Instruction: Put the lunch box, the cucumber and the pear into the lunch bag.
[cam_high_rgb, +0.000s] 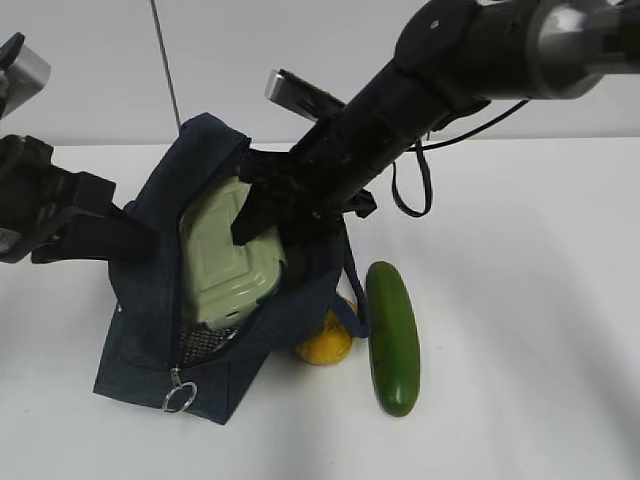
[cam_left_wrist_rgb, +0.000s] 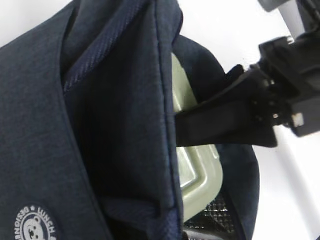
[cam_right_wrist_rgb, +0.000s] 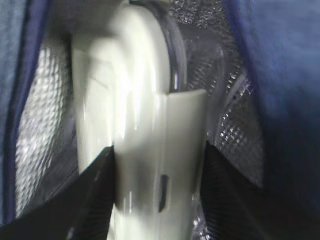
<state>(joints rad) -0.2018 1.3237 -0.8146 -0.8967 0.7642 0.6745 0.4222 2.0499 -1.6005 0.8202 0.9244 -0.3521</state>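
- Exterior view: the bag (cam_high_rgb: 150, 330) stood open left of centre, with the box (cam_high_rgb: 225, 260) tilted on edge in its mouth, partly inside. The right gripper (cam_high_rgb: 262, 222) reached down from the far right with its fingers half spread across the box, holding it. The left gripper (cam_high_rgb: 130, 238) pinched the bag's left wall, apparently to keep the mouth open. The pear (cam_high_rgb: 325, 343) lay against the bag's near right corner, with the cucumber (cam_high_rgb: 393, 335) just right of it on the table (cam_high_rgb: 520, 400). A ring pull (cam_high_rgb: 178, 399) hung at the bag's near end.
- Left wrist view: this showed navy fabric up close, a bear badge (cam_left_wrist_rgb: 34, 227), and the box's green lid (cam_left_wrist_rgb: 199, 180) behind a fold, with a right finger (cam_left_wrist_rgb: 220, 122) lying across it. The left fingers were out of frame here; they were closed, and the exterior view placed them on the fabric.
- Right wrist view: only this view looked down into the bag, showing silvery lining (cam_right_wrist_rgb: 37, 170) on both sides and a dark finger (cam_right_wrist_rgb: 90, 200) at each side of the lid's clip.
- Handling, as judged: the box looked rigid, smooth and light, so a grip across its narrow sides suited it, though it could slip. The bag was soft and would sag unless held. The pear looked bruisable, so take it at the belly, and the firm cucumber at mid-length.
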